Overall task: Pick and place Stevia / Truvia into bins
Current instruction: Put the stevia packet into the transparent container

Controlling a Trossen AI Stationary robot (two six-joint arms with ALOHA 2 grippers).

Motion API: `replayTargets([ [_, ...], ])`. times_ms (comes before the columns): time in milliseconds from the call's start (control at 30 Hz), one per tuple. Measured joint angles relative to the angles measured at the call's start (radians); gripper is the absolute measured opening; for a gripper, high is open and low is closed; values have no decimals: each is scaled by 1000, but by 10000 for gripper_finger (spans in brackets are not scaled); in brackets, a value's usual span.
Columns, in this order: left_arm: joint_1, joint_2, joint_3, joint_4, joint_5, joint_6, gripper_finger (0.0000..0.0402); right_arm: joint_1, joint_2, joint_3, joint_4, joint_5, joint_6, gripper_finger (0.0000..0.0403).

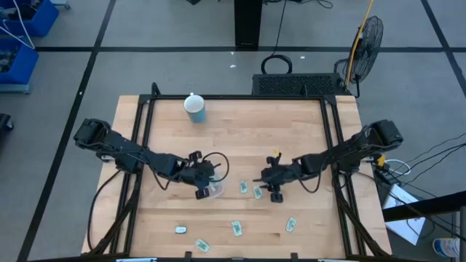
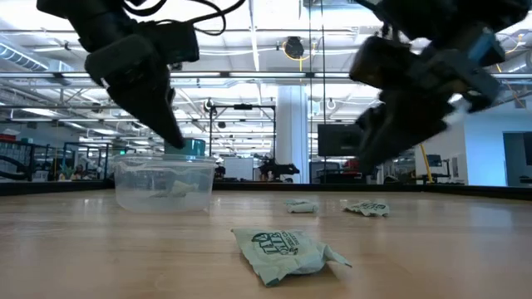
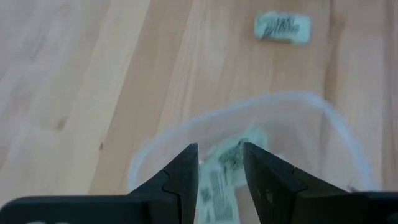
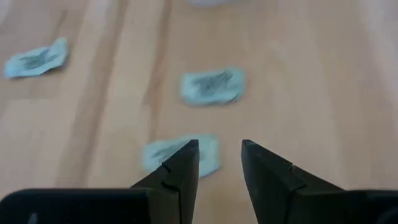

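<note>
task partly done: clear bin [image 1: 212,191] near middle of surface [image 1: 240,131] holding few sachets [image 3: 231,163]; six loose [image 1: 237,228]. left tool [image 3: 221,171] narrow over bin, right tool [image 4: 219,163] narrow above a sachet [image 4: 180,152].

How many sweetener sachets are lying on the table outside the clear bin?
6. Two sachets lie between the clear bin and the right gripper; four lie toward the high view's bottom edge. The arms may hide more.

The bin [image 1: 212,191] sits near the middle of the table [image 1: 240,131], with a packet [image 3: 230,163] inside it. The cup [image 1: 195,108] stands far behind it. More packets [image 1: 237,228] lie to the right of the bin and in front of it.
</note>
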Motion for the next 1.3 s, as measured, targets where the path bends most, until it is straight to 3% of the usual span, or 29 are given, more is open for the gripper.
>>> replayTargets([
  [333, 40, 0, 0, 28, -1, 21, 134, 44, 70, -67, 241, 82, 64, 116],
  [700, 46, 0, 0, 25, -1, 26, 134, 43, 181, -66, 271, 112, 38, 114],
  [933, 46, 0, 0, 72, -18, 26, 134, 26, 187, -69, 347, 180, -104, 50],
  [1067, 46, 1, 0, 205, -19, 26, 134, 9, 185, -68, 505, 316, -267, 10],
  [1200, 46, 1, 0, 367, -19, 36, 134, -4, 185, -68, 696, 459, -516, 17],
  [1300, 53, 1, 0, 452, -19, 84, 134, -19, 185, -68, 839, 530, -593, 26],
])
